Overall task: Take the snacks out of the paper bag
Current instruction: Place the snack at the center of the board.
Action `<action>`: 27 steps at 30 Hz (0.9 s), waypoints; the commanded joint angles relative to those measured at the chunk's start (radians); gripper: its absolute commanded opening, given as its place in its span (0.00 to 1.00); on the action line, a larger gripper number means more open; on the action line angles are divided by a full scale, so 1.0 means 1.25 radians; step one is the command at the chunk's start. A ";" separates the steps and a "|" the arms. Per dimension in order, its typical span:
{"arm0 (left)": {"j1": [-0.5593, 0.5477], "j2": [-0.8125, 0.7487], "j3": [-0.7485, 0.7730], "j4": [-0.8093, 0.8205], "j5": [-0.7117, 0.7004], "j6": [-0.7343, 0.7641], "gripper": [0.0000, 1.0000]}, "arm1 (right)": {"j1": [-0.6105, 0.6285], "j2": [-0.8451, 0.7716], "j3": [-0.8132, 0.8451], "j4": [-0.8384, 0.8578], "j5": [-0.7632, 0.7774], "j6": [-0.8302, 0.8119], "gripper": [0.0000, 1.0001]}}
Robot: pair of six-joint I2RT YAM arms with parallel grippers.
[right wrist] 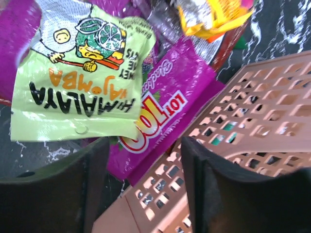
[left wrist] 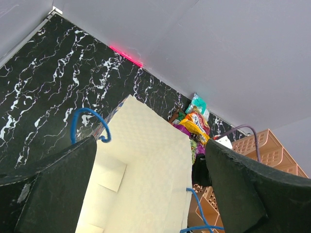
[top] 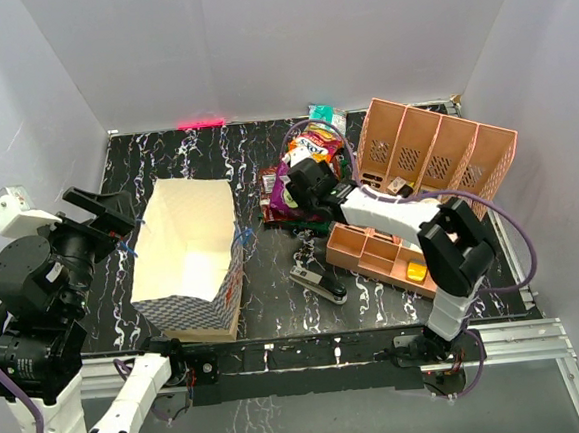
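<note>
My left end effector [left wrist: 150, 145] hung wide open and empty at the mouth of the paper bag [top: 189, 313], which stood upright on the bench [top: 169, 151]. No packet showed inside it. To its right, the snacks [top: 306, 165] lay piled on the bench beside the pink organiser [top: 435, 150]. My right end effector [right wrist: 146, 143] sat over that pile, fingers spread, gripping nothing. Judgement: unloading was at or near completion. Next move required: inspect the bag floor, then withdraw both arms.

left arm [top: 44, 286]: black joints, white links | right arm [top: 453, 254]: same, purple cable [top: 517, 234] | jaws: matte black
</note>
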 commanded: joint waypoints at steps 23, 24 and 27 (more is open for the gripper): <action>-0.064 0.004 0.032 0.093 0.110 0.169 0.98 | -0.005 -0.452 -0.029 -0.057 -0.296 0.160 0.98; -0.078 0.007 0.047 0.098 0.100 0.196 0.98 | -0.005 -0.471 -0.009 -0.067 -0.289 0.155 0.98; -0.125 0.016 0.092 0.108 0.055 0.270 0.98 | -0.005 -0.529 0.065 -0.107 -0.266 0.137 0.98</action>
